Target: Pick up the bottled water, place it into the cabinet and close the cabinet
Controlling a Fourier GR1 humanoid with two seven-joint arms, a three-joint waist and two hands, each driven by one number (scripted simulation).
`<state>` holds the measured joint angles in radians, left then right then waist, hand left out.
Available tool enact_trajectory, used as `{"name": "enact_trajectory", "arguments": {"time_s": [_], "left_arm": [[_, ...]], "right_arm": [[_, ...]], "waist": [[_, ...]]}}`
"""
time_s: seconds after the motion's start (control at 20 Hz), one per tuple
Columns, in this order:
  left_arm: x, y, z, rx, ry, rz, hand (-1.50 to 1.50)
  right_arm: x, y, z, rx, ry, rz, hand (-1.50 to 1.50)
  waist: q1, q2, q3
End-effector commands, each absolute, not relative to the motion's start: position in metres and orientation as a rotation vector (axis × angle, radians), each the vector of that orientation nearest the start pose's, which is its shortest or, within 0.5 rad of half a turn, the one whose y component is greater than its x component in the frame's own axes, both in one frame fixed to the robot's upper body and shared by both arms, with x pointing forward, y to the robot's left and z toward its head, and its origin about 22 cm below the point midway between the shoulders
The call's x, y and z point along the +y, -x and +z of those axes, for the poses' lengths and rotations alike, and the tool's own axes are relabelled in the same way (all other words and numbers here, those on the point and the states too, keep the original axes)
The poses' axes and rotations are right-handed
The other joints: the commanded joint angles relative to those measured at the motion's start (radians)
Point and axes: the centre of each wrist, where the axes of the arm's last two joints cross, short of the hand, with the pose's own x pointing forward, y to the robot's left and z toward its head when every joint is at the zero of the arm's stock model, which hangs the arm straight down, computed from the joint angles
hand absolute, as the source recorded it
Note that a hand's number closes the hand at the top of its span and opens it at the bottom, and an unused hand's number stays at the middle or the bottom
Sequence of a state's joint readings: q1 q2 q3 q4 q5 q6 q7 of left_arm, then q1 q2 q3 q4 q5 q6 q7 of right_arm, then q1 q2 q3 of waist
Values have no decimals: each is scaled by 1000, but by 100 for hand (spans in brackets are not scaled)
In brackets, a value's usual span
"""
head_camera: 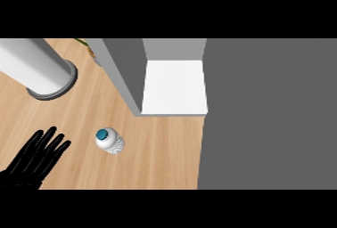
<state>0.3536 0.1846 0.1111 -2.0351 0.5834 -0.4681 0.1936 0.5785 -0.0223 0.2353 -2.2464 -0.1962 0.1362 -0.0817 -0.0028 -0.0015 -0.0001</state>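
Note:
The bottled water (pixel 108 140) stands upright on the wooden counter (pixel 161 151), a clear ribbed bottle with a teal cap seen from above. My left hand (pixel 36 156) lies at the lower left, black fingers straight and spread, a short way left of the bottle and not touching it. The cabinet (pixel 172 84) stands behind the bottle with its white shelf floor showing and its grey door (pixel 120 73) swung open on the right side. My right hand shows nowhere.
A large white cylinder (pixel 39 67) on a round base stands at the upper left of the counter. A broad dark grey surface (pixel 270 116) fills the right side. A small yellowish object (pixel 89 48) peeks out behind the cabinet's left side wall.

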Motion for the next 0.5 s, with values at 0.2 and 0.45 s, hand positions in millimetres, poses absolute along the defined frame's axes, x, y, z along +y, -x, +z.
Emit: {"name": "enact_trajectory", "arguments": {"time_s": [0.2, 0.45], "left_arm": [[304, -176, 35, -1614, 412, -49, -150], [333, -191, 20, -1617, 387, -96, -150]], "right_arm": [[-212, -106, 62, -1808, -307, -69, -150], [-215, -103, 59, -1819, -291, -39, -150]], "waist": [[-2, 1, 0], [-3, 1, 0]]}}
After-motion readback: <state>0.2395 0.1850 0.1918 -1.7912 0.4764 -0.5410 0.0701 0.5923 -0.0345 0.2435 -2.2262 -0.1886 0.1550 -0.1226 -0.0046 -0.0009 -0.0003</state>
